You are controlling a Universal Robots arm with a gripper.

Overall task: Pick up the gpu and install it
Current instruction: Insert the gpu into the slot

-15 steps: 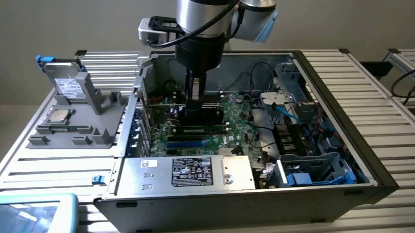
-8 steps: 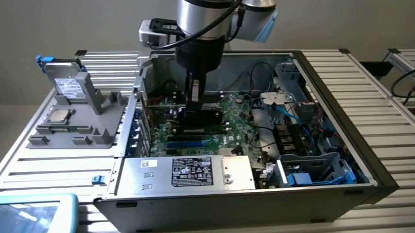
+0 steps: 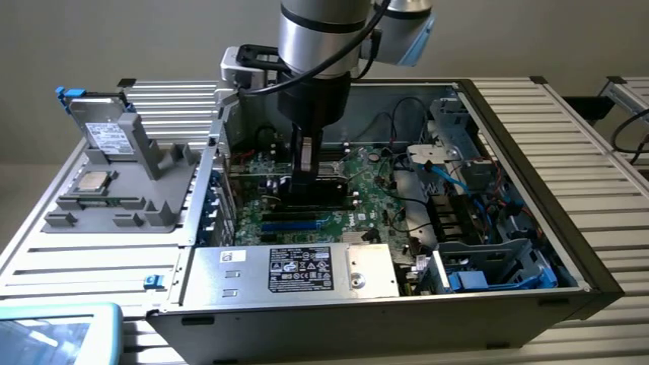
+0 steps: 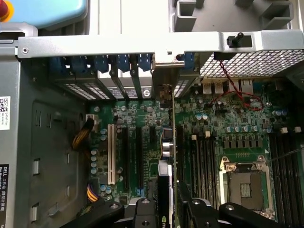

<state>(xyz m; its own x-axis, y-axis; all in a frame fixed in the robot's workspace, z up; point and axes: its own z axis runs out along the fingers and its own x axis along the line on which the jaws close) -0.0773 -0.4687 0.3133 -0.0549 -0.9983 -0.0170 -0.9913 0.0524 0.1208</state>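
Where the arm stands: upright over the open computer case, its lower end down inside, above the motherboard.
Hand: the hand is clenched on the gpu — in the wrist view a black finger presses on each flat face of the card.
Gpu position: held on edge, off the counter, inside the case. It stands over the expansion slots, between the white slot and the processor socket.
Gpu bracket: the silver end bracket sits at the rear wall of the case, in the row of blue slot latches, with its top tab at the metal rail.
Seating: it cannot be told whether the card's lower edge is fully in its slot.
Counter: slatted metal, carrying the case.
Parts holder: a grey holder lies at the exterior view's left of the case, well apart from the hand. On it are a silver drive with a white label, propped up, and a processor chip lying flat.
Power supply: a silver box with a black label, at the near edge of the case.
Red wire: loops over the board near the rear ports — apart from the card.
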